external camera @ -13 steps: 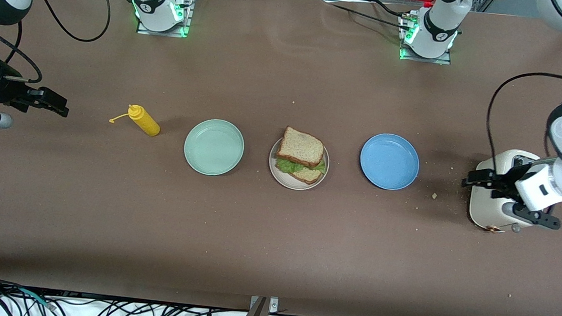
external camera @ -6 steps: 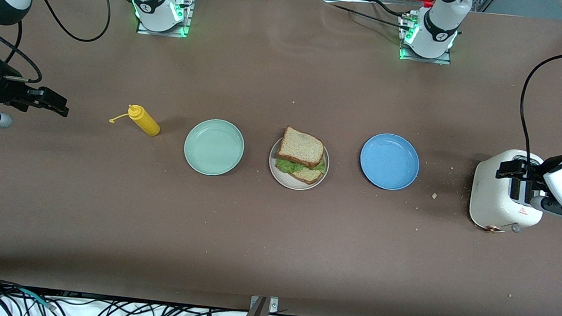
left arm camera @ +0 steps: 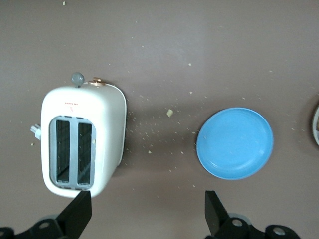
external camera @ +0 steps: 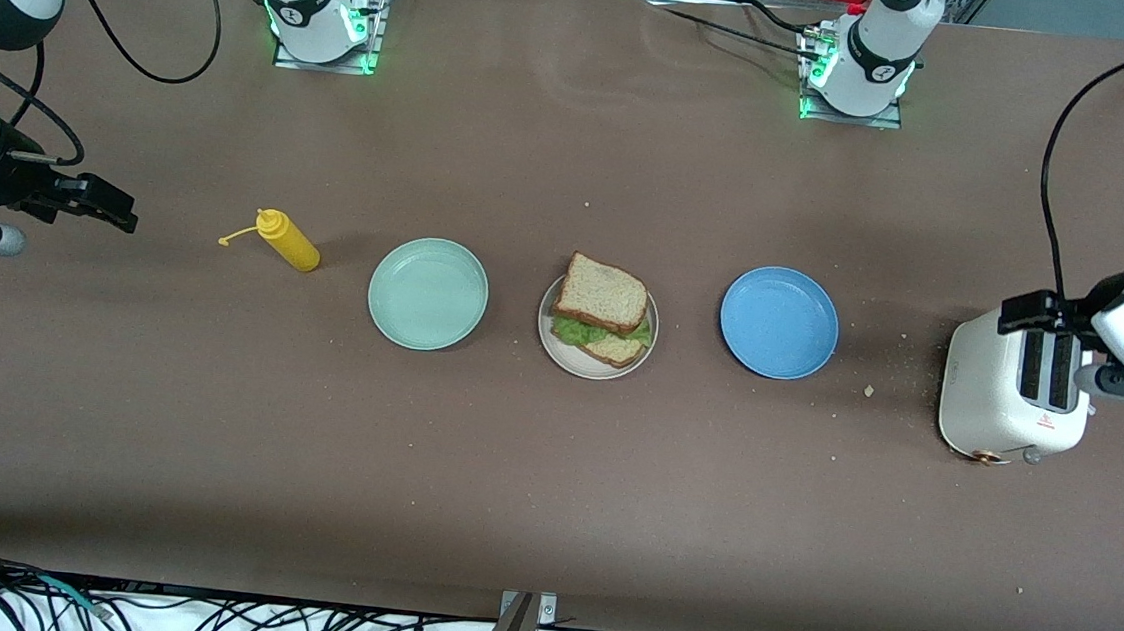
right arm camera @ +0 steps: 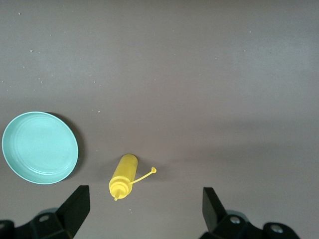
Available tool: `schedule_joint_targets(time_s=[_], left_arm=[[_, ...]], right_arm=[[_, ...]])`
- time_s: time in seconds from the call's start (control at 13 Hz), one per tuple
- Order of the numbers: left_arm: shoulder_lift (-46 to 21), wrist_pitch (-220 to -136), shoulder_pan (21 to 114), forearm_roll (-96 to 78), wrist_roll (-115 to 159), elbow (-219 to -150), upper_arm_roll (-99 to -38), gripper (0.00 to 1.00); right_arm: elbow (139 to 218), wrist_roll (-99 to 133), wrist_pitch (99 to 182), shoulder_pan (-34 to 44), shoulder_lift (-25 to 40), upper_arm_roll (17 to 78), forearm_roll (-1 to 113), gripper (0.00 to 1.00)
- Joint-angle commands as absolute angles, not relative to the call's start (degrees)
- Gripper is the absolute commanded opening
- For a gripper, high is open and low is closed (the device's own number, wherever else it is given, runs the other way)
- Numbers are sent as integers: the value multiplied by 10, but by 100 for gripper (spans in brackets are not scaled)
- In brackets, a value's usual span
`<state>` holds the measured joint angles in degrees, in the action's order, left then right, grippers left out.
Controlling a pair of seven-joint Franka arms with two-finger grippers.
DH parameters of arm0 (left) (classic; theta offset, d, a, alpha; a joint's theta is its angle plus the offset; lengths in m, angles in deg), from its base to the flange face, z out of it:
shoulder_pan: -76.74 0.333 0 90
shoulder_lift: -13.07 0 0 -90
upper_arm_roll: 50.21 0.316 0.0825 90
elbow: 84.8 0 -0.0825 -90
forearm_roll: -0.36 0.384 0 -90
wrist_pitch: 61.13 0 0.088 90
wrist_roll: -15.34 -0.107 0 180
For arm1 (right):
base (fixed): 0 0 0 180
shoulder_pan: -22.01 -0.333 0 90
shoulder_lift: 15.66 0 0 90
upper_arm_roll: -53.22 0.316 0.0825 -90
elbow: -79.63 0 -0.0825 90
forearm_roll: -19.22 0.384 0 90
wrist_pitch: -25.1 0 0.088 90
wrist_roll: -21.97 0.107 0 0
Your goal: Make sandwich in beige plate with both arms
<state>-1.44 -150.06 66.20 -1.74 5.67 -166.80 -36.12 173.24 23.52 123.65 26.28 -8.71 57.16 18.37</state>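
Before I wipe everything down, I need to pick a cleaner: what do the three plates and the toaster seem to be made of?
The beige plate, mint-green plate and blue plate look like matte plastic or melamine: flat even colour, soft sheen, no glaze glare, though ceramic can't be ruled out. The toaster looks like glossy cream-painted metal or plastic, with a copper-coloured knob.

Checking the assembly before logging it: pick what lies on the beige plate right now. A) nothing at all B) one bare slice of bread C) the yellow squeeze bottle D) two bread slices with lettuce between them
D: in the front view the sandwich sits on the beige plate, a top slice over green lettuce and a lower slice, while both grippers are away at the table's ends.
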Motion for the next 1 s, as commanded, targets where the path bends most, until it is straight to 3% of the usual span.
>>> schedule_joint_targets(time_s=[0.0,0.31,0.92], left_arm=[[65,-1477,674,2,66,-1728,-385,100],[102,-1400,676,1,71,-1722,-397,100],[149,-1408,675,25,110,-1728,-434,100]], right_arm=[[1728,239,1228,264,-91,572,185,100],[1728,239,1227,264,-91,572,186,100],[1728,239,1228,265,-90,571,186,100]])
